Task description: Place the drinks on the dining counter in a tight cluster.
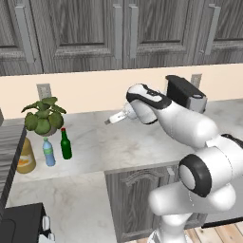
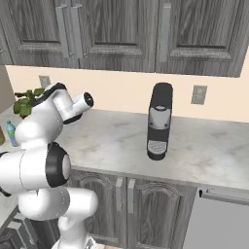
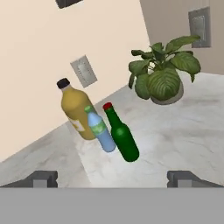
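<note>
On the pale grey marble counter (image 1: 142,147), three drinks stand upright in a close row beside a leafy green potted plant (image 1: 43,116). The slim dark green glass bottle with a red cap (image 1: 65,144) is nearest the middle of the counter. Just beside it is the small clear-blue water bottle with a green label (image 1: 48,152), and next to that stands the larger amber-orange juice jug (image 1: 26,156), partly cut off by a dark striped panel (image 1: 9,156) in the left base view. In the hand view the same three appear tilted: the jug has a black cap, the water bottle overlaps its front, and the green bottle sits close against the water bottle.

The white arm reaches over the counter with the gripper (image 1: 111,119) in the air, well apart from the bottles and pointing toward them. Its jaws stand wide apart with nothing between them; the two dark fingertips (image 3: 43,178) show far apart in the hand view.

A black coffee machine (image 2: 159,127) stands on the counter well to the right, below dark grey wooden wall cabinets (image 2: 121,29). Grey wall outlets (image 1: 43,90) are set in the cream backsplash.
</note>
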Robot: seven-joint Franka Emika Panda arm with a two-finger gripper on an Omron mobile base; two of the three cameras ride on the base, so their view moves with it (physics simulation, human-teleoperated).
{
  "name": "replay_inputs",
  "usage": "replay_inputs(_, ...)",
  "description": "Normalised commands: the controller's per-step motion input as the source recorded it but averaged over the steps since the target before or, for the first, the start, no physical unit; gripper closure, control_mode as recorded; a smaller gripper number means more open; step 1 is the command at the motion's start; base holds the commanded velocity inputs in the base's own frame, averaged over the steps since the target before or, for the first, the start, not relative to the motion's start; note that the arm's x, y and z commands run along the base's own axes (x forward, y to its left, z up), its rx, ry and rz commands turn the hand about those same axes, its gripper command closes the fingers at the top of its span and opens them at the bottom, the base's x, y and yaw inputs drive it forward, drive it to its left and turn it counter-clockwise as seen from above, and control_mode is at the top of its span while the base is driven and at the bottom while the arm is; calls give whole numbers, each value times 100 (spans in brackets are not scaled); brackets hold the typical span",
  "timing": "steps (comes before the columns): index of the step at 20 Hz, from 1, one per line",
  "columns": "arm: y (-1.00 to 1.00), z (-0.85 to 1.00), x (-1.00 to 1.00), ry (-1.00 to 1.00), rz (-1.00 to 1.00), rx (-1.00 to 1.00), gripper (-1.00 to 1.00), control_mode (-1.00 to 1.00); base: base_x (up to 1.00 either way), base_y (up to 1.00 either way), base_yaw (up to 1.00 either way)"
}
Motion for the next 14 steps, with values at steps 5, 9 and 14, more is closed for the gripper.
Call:
replay_inputs(5,11,-14,21,-3,25,4,-100,-100,0,0,0)
replay_inputs(9,0,0,0,-7,23,0,-100,-100,0,0,0)
replay_inputs(14,6,-7,0,-14,18,1,-100,-100,0,0,0)
